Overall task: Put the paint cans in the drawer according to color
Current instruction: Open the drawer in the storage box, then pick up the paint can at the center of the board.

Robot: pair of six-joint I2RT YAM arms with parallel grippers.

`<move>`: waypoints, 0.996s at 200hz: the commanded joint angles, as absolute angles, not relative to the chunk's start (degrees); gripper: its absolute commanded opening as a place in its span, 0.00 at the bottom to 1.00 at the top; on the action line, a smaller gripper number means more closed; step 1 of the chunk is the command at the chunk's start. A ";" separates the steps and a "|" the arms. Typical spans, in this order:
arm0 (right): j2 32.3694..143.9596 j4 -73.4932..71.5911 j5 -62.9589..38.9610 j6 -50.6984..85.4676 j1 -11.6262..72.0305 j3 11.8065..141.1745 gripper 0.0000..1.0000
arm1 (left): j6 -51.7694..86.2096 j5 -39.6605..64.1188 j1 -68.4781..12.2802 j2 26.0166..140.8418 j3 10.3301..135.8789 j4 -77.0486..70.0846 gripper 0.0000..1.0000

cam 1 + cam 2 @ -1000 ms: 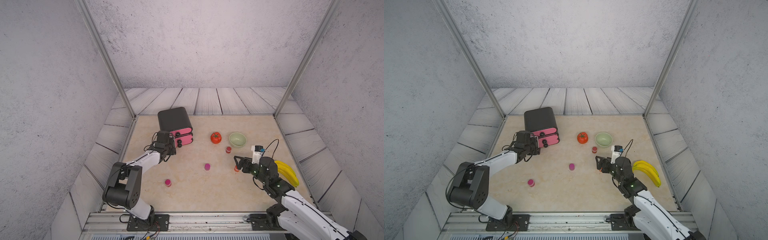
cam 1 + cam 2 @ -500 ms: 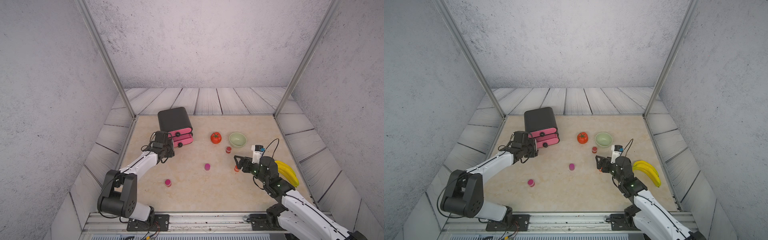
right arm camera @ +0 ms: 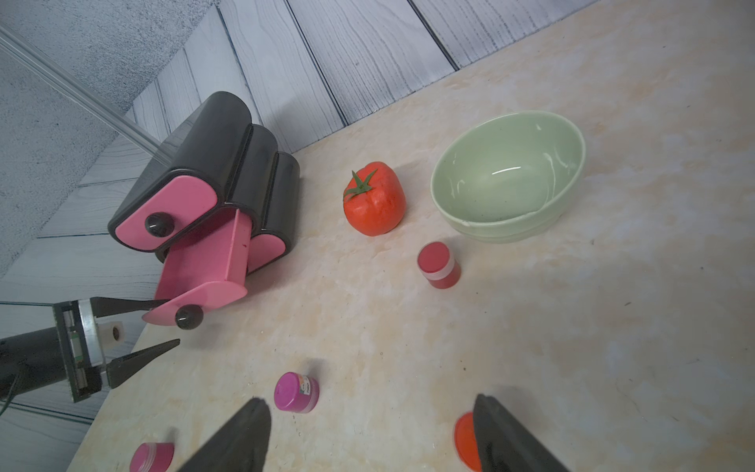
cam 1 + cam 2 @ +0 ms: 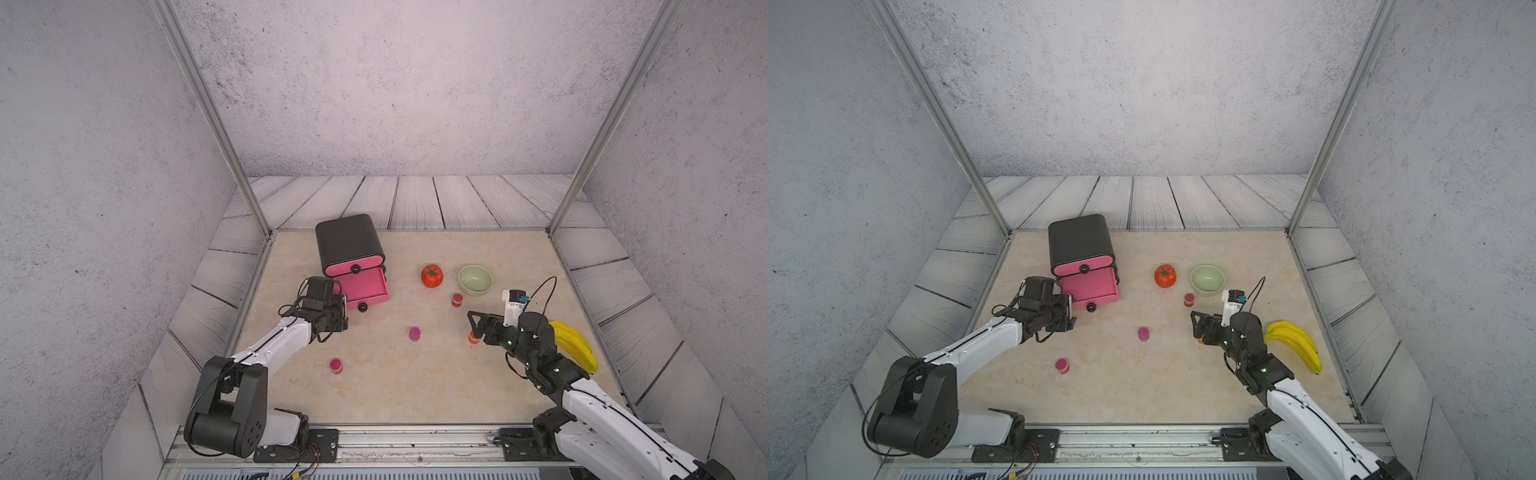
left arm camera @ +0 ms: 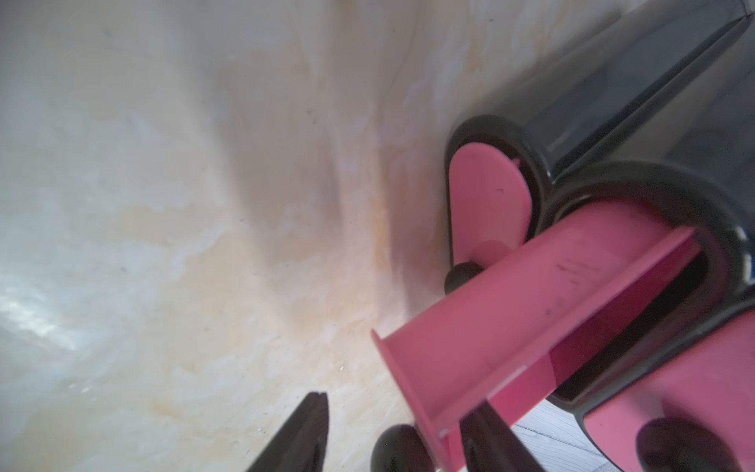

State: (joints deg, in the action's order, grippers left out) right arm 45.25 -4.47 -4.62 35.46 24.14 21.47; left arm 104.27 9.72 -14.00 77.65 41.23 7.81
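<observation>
Three-drawer chest [image 4: 348,241]: stood left of the tomato [image 4: 432,276]; nothing visibly stowed.
Middle drawer [image 4: 365,286]: looked empty, drawn farther out than a second earlier.
Left gripper [image 3: 173,322]: jaws stood apart astride its knob [image 3: 188,316], clamping nothing.
Right gripper [image 3: 369,400]: jaws wide, orange can [image 3: 463,443] beside one finger, ungripped.
Loose cans: red can [image 4: 457,299], far magenta can [image 4: 414,333], near magenta can [image 4: 336,366] lay out; blues unseen.

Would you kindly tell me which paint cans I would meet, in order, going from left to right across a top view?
Nearer magenta can → farther magenta can → red can → orange can.
</observation>
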 commanded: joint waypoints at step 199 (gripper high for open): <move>81.01 24.31 -10.60 12.17 42.44 52.00 0.84 | 37.63 4.35 -14.24 25.83 27.21 30.50 0.98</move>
State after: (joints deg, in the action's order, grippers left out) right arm 76.86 13.21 -18.00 20.67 39.66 48.47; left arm 42.39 10.61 -14.28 32.73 31.66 25.93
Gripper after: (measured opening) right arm 0.832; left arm 0.983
